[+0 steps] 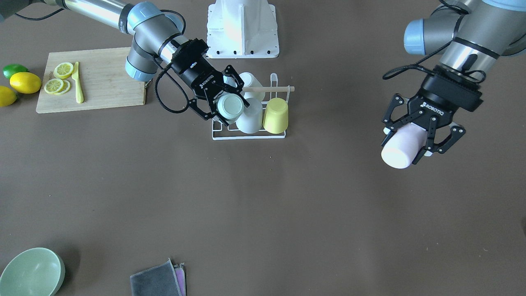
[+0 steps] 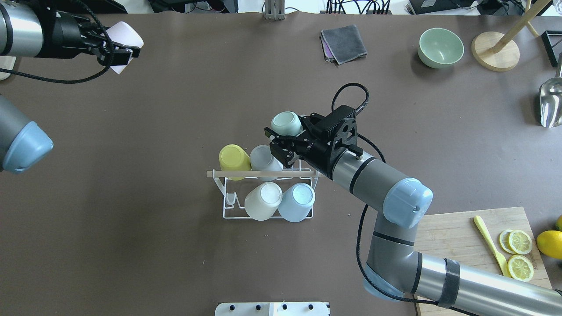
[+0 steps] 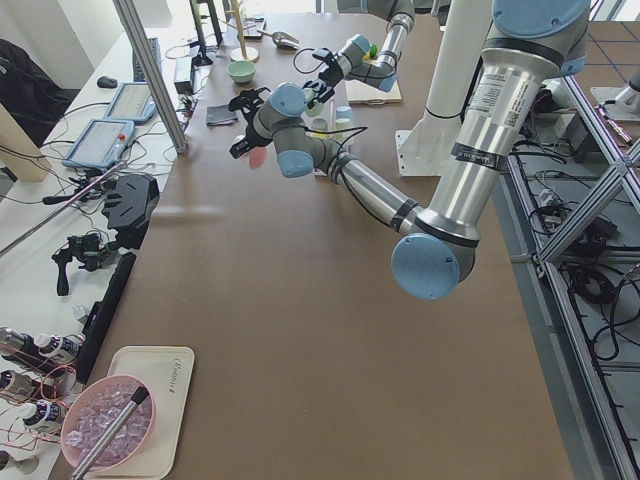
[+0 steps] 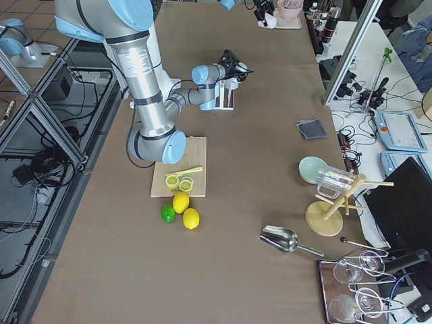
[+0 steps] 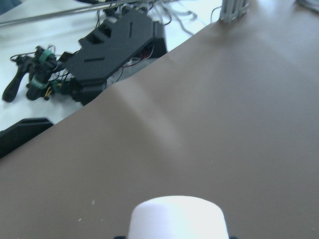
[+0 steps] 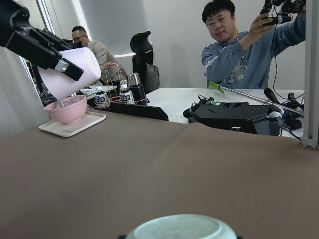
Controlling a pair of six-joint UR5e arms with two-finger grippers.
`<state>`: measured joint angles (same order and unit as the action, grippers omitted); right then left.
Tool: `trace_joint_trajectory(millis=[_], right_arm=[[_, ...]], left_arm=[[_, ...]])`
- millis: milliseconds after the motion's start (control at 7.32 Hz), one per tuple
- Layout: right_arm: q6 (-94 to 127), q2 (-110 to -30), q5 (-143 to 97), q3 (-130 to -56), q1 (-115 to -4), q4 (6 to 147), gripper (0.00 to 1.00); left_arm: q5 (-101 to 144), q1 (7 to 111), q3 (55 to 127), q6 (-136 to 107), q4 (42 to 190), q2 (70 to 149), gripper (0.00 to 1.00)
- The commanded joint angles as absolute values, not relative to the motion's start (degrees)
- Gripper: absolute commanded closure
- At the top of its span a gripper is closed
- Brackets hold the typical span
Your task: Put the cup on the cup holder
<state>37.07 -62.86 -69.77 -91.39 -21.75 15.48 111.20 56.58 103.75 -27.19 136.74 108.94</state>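
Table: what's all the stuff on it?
Cup holder: one, white wire, wooden rod, table middle.
Racked cups: four, yellow, white, cream, pale blue, on holder.
Mint cup: one, in right gripper, by holder.
Pink cup: one, in left gripper.
Bowls: two, green, pink, far side.
Cloth stack: one, grey over purple, beside green bowl.
Cutting board: one, wooden, robot's right.
Lemon slices: three; knife: one, yellow, on board.
Lemons: two, yellow; lime: one, green, beside board.
Scoop: one, metal; stand: one, wooden, right end.
Right gripper: shut on mint cup.
Left gripper: shut on pink cup.
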Motion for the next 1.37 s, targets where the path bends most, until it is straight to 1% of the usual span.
trace_joint_trajectory(millis=[0, 546, 820, 956, 1229], right_arm=[[36.7, -63.2, -69.8, -91.4, -21.4, 15.5, 1.0], [36.6, -63.4, -69.8, -91.4, -21.9, 15.5, 1.0], [36.6, -63.4, -69.8, -91.4, -22.1, 15.5, 1.0], [36.6, -63.4, -69.8, -91.4, -22.1, 15.5, 1.0], [36.6, -63.4, -69.7, -91.4, -22.1, 15.5, 1.0]], left_arm=[[103.1, 50.2, 103.8, -34.3, 151.5, 108.5, 1.0], [74.3, 27.6, 103.9, -29.8, 166.0, 107.4, 1.0], [54.4, 13.1, 105.5, -25.0, 174.0, 107.0, 1.0], [52.9, 10.3, 105.7, -20.4, 178.1, 106.9, 1.0], [50.4, 8.3, 105.2, -15.8, 179.3, 107.0, 1.0]])
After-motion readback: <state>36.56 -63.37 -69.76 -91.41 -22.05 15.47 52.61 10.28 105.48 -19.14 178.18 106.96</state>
